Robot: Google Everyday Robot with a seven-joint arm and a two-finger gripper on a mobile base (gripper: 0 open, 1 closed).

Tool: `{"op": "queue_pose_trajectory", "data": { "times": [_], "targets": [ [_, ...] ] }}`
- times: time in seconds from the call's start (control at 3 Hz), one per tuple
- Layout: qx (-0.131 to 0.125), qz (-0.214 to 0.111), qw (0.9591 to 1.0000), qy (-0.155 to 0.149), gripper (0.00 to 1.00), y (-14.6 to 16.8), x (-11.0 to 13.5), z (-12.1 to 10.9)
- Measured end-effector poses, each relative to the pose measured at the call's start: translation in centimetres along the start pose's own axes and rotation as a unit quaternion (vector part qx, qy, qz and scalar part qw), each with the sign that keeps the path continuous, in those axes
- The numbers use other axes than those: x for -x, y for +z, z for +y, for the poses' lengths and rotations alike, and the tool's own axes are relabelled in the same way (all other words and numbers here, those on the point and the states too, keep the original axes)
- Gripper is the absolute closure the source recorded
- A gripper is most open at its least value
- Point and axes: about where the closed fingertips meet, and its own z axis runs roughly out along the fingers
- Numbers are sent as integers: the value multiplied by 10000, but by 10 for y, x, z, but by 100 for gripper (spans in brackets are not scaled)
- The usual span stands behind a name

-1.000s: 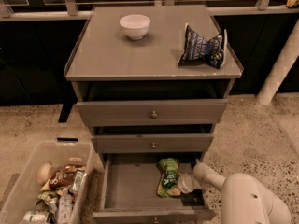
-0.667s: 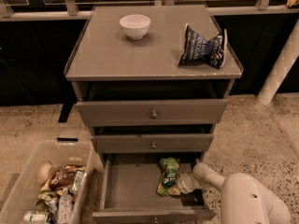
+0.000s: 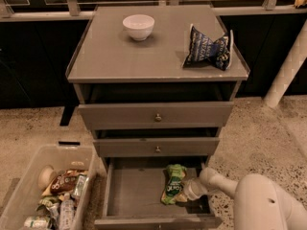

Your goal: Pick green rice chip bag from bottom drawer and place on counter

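The gripper has risen slightly since the earlier frames; the bag holds about the same position. The bottom drawer [image 3: 134,190] is pulled open, its front edge at the lower frame border. The middle drawer [image 3: 157,147] overhangs its rear, limiting room above. The drawer floor left of the bag is bare. The green rice chip bag [image 3: 173,185] lies in the right half of the drawer, near the right wall. The gripper [image 3: 190,191] reaches in from the right, over that wall, and meets the bag's right edge; whether it is spread or closed cannot be told. On the counter [image 3: 144,56], a white bowl [image 3: 138,27] and a blue snack bag [image 3: 208,49] stand well apart. A plastic bin [image 3: 62,149] sits left of the cabinet.
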Motion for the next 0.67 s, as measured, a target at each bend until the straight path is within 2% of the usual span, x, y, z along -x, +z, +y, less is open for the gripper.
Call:
{"op": "queue_pose_trajectory", "data": {
  "times": [0.33, 0.67],
  "targets": [
    [-283, 9, 9996, -34, 100, -54, 12, 10],
    [-776, -87, 9968, -197, 100, -116, 31, 17]
  ]
}}
